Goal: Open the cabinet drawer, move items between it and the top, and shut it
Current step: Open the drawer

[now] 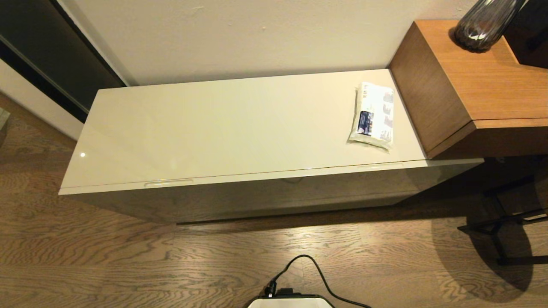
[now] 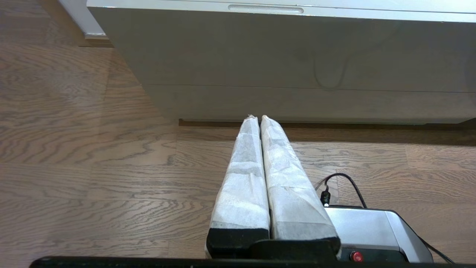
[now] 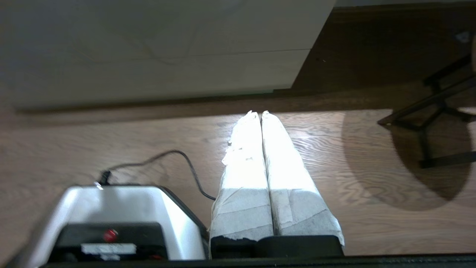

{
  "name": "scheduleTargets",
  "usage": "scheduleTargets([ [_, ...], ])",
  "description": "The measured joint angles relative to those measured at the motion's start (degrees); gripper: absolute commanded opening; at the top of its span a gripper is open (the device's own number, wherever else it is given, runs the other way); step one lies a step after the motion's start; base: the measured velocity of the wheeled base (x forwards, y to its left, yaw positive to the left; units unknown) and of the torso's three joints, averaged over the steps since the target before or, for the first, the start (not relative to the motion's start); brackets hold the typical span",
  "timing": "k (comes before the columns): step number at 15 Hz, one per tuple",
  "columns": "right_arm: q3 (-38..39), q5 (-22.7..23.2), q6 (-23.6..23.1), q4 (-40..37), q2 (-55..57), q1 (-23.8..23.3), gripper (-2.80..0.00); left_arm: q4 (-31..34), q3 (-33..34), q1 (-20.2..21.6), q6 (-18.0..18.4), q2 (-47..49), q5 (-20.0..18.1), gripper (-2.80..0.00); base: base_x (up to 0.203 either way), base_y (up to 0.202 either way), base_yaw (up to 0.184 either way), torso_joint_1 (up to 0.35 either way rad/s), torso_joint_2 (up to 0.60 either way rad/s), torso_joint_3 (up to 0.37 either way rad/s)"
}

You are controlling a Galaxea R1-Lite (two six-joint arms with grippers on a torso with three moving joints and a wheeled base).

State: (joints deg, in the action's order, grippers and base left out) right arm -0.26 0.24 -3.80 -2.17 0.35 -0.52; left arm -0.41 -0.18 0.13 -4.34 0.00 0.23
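Note:
The cream cabinet drawer [image 1: 274, 188] is pushed in, its front panel [image 2: 297, 48] flush, with a slim handle slot [image 1: 168, 183] on the left, the same slot [image 2: 265, 9] showing in the left wrist view, and another [image 1: 380, 165] on the right. A white tissue pack with a dark blue label [image 1: 373, 115] lies on the cabinet top [image 1: 222, 128] near its right end. The snack bag is out of view. My left gripper [image 2: 259, 117] hangs shut and empty low over the floor before the cabinet. My right gripper [image 3: 259, 112] is likewise shut and empty near the cabinet's right corner [image 3: 293, 70].
A taller brown wooden desk [image 1: 471, 85] abuts the cabinet's right end, with a dark glass vase [image 1: 483, 23] on it. Black chair legs [image 1: 505, 222] stand on the wood floor at the right. My base [image 1: 289, 301] and its black cable [image 1: 308, 265] sit in front.

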Motion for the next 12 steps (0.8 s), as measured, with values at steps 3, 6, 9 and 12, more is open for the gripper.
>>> scheduleTargets([
  [3,-0.8,-0.1,-0.7,-0.1,0.1,0.0,-2.80,0.0,0.0,0.0,0.0,0.0,0.0,-2.80,0.000,0.000,0.000,0.000,0.00,0.000],
  [6,-14.1,1.1,2.5,-5.5,4.8,0.0,-2.80,0.0,0.0,0.0,0.0,0.0,0.0,-2.80,0.000,0.000,0.000,0.000,0.00,0.000],
  [9,-28.0,2.5,9.5,-9.3,20.0,0.0,-2.80,0.0,0.0,0.0,0.0,0.0,0.0,-2.80,0.000,0.000,0.000,0.000,0.00,0.000],
  [12,-33.9,3.5,12.9,-9.2,38.7,0.4,-2.80,0.0,0.0,0.0,0.0,0.0,0.0,-2.80,0.000,0.000,0.000,0.000,0.00,0.000],
])
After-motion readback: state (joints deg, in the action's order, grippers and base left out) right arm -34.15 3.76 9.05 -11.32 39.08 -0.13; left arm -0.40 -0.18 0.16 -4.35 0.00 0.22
